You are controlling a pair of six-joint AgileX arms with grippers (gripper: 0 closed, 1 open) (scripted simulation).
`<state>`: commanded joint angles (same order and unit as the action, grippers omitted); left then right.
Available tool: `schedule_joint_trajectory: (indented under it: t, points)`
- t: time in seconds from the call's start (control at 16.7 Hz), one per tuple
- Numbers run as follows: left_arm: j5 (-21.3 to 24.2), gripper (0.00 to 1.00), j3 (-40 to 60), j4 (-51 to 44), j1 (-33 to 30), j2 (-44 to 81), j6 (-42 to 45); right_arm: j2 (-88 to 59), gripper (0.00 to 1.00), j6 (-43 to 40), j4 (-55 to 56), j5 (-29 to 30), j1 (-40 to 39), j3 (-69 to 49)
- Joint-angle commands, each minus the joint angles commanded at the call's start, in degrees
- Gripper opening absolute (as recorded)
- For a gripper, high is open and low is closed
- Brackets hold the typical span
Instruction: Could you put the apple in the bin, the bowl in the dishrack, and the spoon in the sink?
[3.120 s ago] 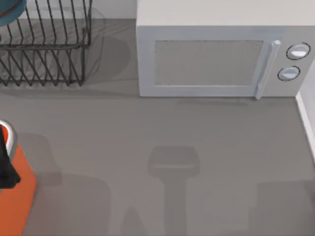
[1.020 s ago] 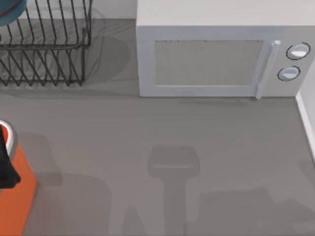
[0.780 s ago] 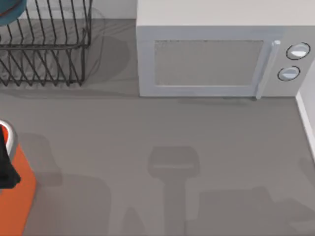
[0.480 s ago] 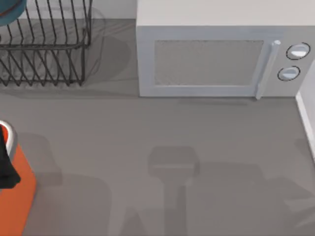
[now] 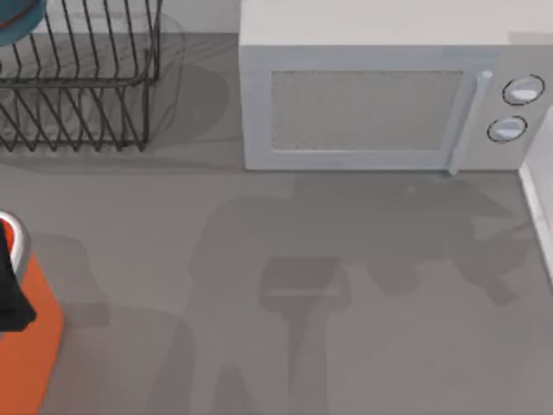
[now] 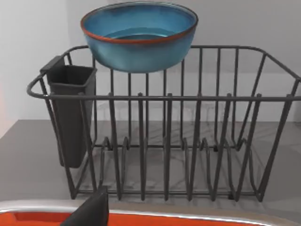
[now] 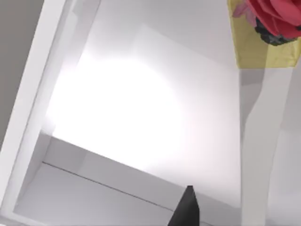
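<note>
Lighting's soft and even from overhead on my top view, nothing dim. Big blurry-edged shadows spill across the grey table (image 5: 363,346), a wide one just in front of the microwave (image 5: 380,104) and a fainter patch by the dishrack (image 5: 82,95). The wire prongs throw thin streaky shadows on the counter. In my left wrist view the bowl (image 6: 138,35) has a glossy sheen inside, everything crisp, no blur. My right wrist view has a huge blown-out glare spot on the white sink (image 7: 117,127), detail washed out there.
</note>
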<state>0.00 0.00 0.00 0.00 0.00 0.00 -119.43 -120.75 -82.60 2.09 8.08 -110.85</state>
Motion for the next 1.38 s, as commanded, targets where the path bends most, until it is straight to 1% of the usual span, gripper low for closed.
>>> schedule_joint_trajectory:
  t: [0.3, 0.48, 0.6, 0.72, 0.96, 1.14, 1.38]
  points:
    - [0.00, 1.00, 0.00, 0.00, 0.00, 0.00, 0.00, -19.95, 0.00, 1.13, -7.01, 0.16, 0.14, -28.69]
    - [0.00, 1.00, 0.00, 0.00, 0.00, 0.00, 0.00, -28.39, 0.00, 2.34, -9.60, 0.22, 0.15, -40.06]
    - [0.00, 1.00, 0.00, 0.00, 0.00, 0.00, 0.00, -31.97, 0.00, 3.04, -10.62, 0.25, 0.14, -44.65]
    - [0.00, 1.00, 0.00, 0.00, 0.00, 0.00, 0.00, -33.68, 0.00, 3.44, -11.07, 0.27, 0.13, -46.84]
    - [0.00, 1.00, 0.00, 0.00, 0.00, 0.00, 0.00, -33.84, 0.00, 3.49, -11.10, 0.27, 0.13, -47.04]
    - [0.00, 1.00, 0.00, 0.00, 0.00, 0.00, 0.00, -32.97, 0.00, 3.49, -10.53, 0.66, 0.49, -45.03]
    - [0.00, 1.00, 0.00, 0.00, 0.00, 0.00, 0.00, -30.96, 0.00, 3.46, -4.67, 0.49, 0.17, -37.45]
